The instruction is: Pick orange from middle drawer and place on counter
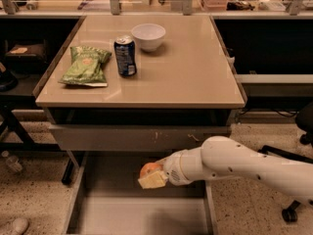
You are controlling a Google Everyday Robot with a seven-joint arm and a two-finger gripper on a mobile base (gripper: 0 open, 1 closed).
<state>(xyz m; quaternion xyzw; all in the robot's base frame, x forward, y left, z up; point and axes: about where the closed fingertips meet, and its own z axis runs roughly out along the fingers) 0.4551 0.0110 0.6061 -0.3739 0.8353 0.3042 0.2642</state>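
Orange (148, 169) is at the open drawer (128, 215), at the tip of my claw (151, 179); my arm reaches in from the right. Whether the claw has closed on it I cannot tell. The counter (188, 75) lies above, further back.

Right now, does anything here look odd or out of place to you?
Mostly the orange: fruit at the open drawer, at the tip of the gripper. The drawer front panel above it has pale scratch marks. On the counter nothing is spilled or tipped.
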